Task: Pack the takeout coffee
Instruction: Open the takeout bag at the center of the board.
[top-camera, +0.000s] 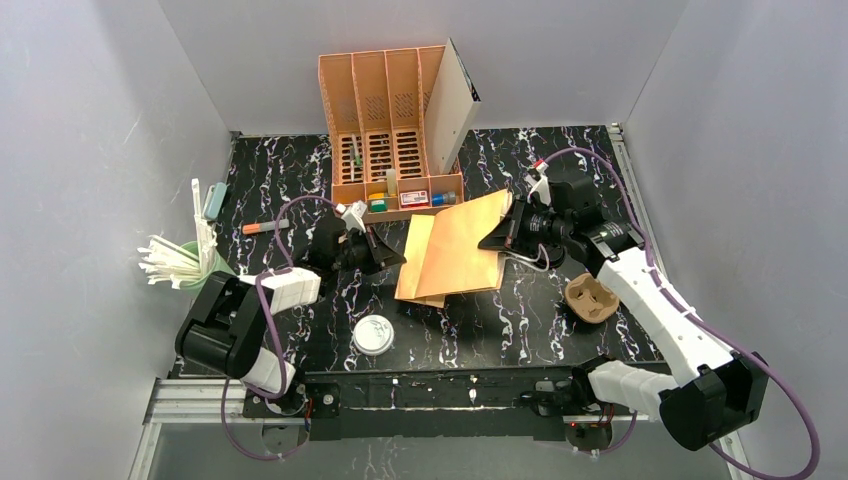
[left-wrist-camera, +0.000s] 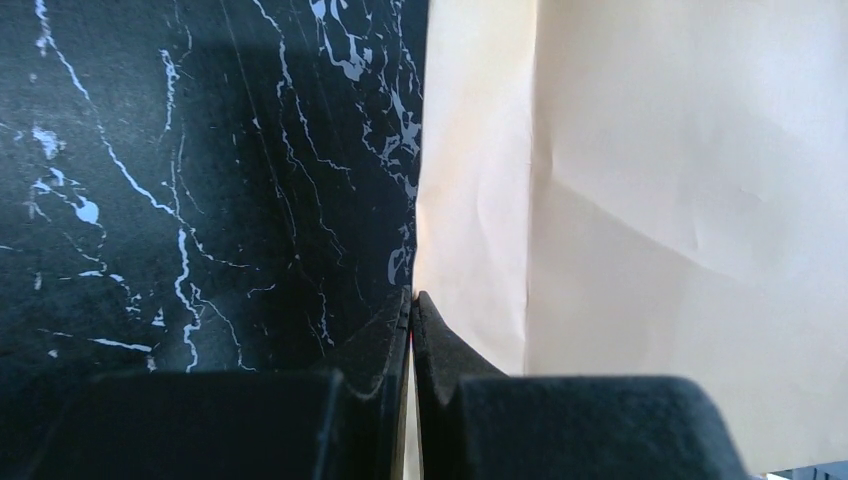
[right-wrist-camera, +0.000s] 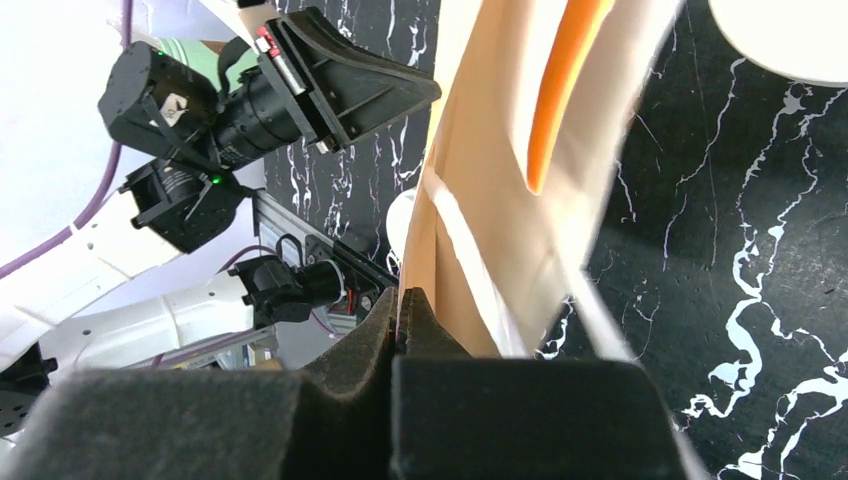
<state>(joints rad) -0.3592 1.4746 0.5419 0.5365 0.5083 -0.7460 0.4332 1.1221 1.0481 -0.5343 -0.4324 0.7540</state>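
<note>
Two grippers, one bag between them.

Top view: flat tan paper bag (top-camera: 455, 245) lies mid-table on the black white-veined tabletop (top-camera: 500, 330). The left gripper (top-camera: 396, 258) is at its left edge and the right gripper (top-camera: 489, 242) at its right edge. Whether either one grips cannot be read from this height.

Left wrist view only: the left fingers (left-wrist-camera: 445, 355) are pressed together with their tips at the bag's edge. A pale sliver of paper sits between them lower down, so they are closed on the bag. The bag reads cream here, with one crease running across it.

Right wrist view only: the right jaws are likewise clamped flat on the bag's rim, paper between them. The bag rises edge-on in front of the camera. An orange strip (right-wrist-camera: 560, 90) shows between its layers; what it is cannot be told. The left gripper shows beyond the bag. A pale round rim (right-wrist-camera: 790, 40) sits in the top right corner, not identifiable.

Top view only, counts:
- 1 flat white round lid (top-camera: 374, 335), near the front edge, apart from the bag
- 1 brown moulded-pulp cup holder (top-camera: 591, 298), right of the bag
- 1 orange slotted desk organiser (top-camera: 390, 130) at the back
- 1 white board (top-camera: 452, 105) leaning in the organiser's right end
- 1 green cup of white straws (top-camera: 185, 262), far left
- 1 orange-capped marker (top-camera: 265, 228)

Takeout coffee (white paper cup, black lid): not made out in any view; position cannot be told.
</note>
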